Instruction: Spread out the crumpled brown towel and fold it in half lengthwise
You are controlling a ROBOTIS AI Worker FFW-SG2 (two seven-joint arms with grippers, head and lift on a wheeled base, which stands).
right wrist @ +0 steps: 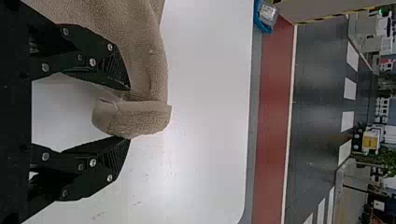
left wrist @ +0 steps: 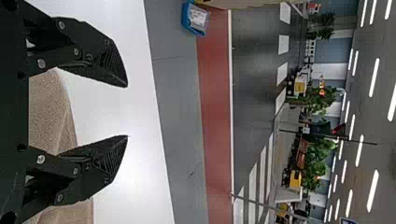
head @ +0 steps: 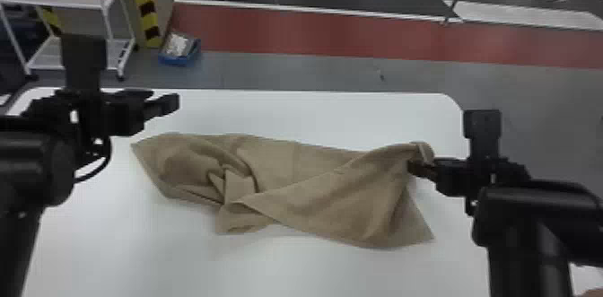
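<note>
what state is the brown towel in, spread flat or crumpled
Crumpled: the towel lies on the table with creases, overlapping folds and a bunched patch left of its middle.

Black arms [head: 534,211], looped black cable [head: 107,161], silver screws [right wrist: 92,61]

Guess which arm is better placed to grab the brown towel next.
Probably the right: an end of the towel already sits between the open fingers of the right gripper. The left gripper is open too, but has no cloth between its fingertips.
</note>
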